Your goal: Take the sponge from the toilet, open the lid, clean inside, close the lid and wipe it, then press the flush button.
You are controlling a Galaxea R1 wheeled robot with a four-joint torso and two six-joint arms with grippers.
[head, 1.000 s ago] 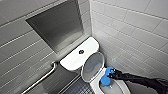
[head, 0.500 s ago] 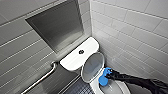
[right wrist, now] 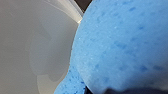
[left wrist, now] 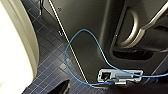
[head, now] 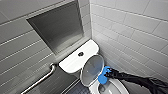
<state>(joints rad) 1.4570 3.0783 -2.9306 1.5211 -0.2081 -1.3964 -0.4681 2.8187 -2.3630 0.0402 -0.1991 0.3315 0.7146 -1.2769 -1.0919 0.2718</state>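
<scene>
On the left, the grab bar (head: 41, 79) is well apart from the action. On the toilet (head: 72, 64), the dark flush button (head: 80, 53) sits on the tank top with nothing touching it.

Here's the danger spot. The lid (head: 92, 70) stands raised, and the sponge (head: 103, 75) is right at its right-hand edge, above the far rim of the bowl (head: 119, 88). Whether pad and lid actually touch cannot be told. A shove the wrong way there could well tip the lid down onto the arm.

The right gripper (head: 110, 74) is clamped on the sponge. If that pinch is shallow, a hard scrub on slick ceramic could drag the pad loose and drop it in.

The tiled wall (head: 130, 37) is near on the right, so a wide sweep risks a bump.

As for the left gripper (left wrist: 90, 90), it's impossible to tell whether it is wide or narrow.

Contents: the bowl shows white inside with a darker hollow low down. Whether water stands in it cannot be told.
</scene>
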